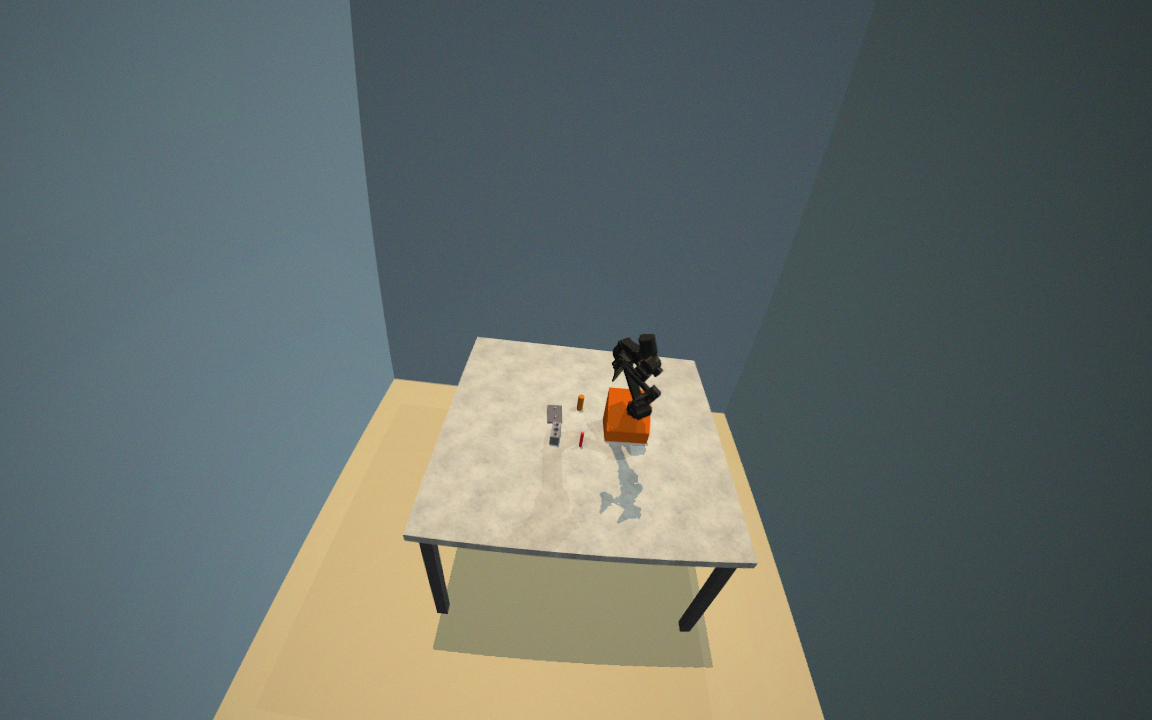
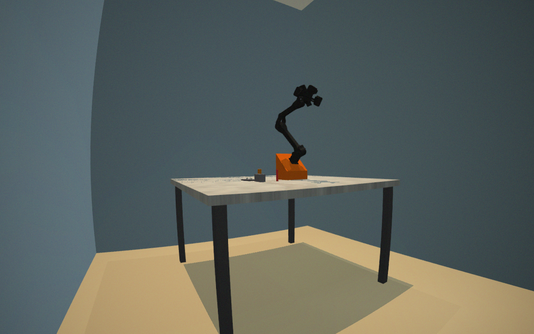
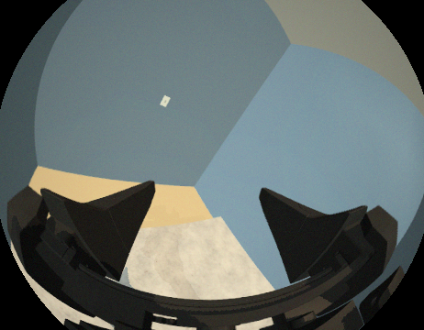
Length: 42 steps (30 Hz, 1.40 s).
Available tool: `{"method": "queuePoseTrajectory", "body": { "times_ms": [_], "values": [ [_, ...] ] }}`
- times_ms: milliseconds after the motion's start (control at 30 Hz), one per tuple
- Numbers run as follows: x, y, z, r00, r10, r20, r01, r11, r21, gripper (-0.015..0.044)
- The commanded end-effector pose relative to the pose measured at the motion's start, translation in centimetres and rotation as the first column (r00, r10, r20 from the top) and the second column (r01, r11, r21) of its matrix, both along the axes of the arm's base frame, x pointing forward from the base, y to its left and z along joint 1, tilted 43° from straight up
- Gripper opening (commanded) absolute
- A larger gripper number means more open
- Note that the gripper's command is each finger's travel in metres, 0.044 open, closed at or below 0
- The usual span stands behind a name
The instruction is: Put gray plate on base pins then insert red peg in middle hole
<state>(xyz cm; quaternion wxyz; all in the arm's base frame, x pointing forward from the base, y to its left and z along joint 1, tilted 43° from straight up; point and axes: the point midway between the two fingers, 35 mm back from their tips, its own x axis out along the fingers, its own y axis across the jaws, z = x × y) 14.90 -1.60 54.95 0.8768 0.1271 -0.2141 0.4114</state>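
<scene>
"Since you have the top view, where do things lie on the surface [image 1: 508, 501] [image 2: 256, 196] [image 3: 198, 257]?"

"The base [image 1: 554, 413], flat, is about midway between the far and near edges. Just on its near-edge side is the gray plate [image 1: 555, 434] [image 2: 259, 177], its top showing dark holes. Toward the right edge comes the red peg [image 1: 581, 439] [image 2: 277, 175], with an orange cylinder [image 1: 580, 402] [image 2: 259, 170] farther back, then the orange pedestal [image 1: 616, 436] [image 2: 298, 175] carrying the arm [image 1: 636, 386] [image 2: 286, 135]. What does the exterior add?"

"Height. It shows the peg upright and the pincer [image 1: 630, 360] [image 2: 308, 96] [image 3: 208, 190] well above the surface. The plate looks like a block there, its holes out of sight, and it covers the cylinder's lower part. The base is just a thin dark strip beside it, on the side toward the left corner. All four table legs show; yours has two."

"And the wrist?"

"That one settles the pincer: fingers wide apart, nothing between them. It catches one corner of the surface and a small pale rectangle [image 3: 164, 101] on the wall, but neither plate, peg nor base."

"So the plate is off the pins, and the peg is outside its hole."
</scene>
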Motion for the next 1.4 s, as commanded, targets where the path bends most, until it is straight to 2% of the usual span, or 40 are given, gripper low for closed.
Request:
{"method": "queuePoseTrajectory", "body": {
  "times_ms": [0, 133, 300, 400, 533, 767, 1000, 1200, 1367],
  "values": [
    [-3.9, 4.3, 0.9, 0.97, -0.086, 0.226, 0.127, 0.977, -0.174, 0.044],
    [-6.3, 9.3, 0.8, 0.903, -0.113, 0.415, 0.265, 0.905, -0.332, 0.044],
    [-6.5, 16.5, -1.6, 0.813, -0.046, 0.58, 0.419, 0.739, -0.528, 0.044],
    [-5.1, 20.5, -4.1, 0.782, 0.032, 0.623, 0.48, 0.607, -0.634, 0.044],
    [-1.7, 24.5, -8.4, 0.785, 0.141, 0.603, 0.508, 0.41, -0.757, 0.044],
    [6.3, 27.2, -17.5, 0.87, 0.274, 0.409, 0.406, 0.073, -0.911, 0.044],
    [13.6, 24.5, -27.0, 0.956, 0.28, 0.091, 0.14, -0.16, -0.977, 0.044],
    [17.9, 19.6, -34.8, 0.947, 0.242, -0.211, -0.159, -0.219, -0.963, 0.044],
    [19.9, 14.1, -40.5, 0.875, 0.199, -0.441, -0.422, -0.132, -0.897, 0.044]
  ]
}}
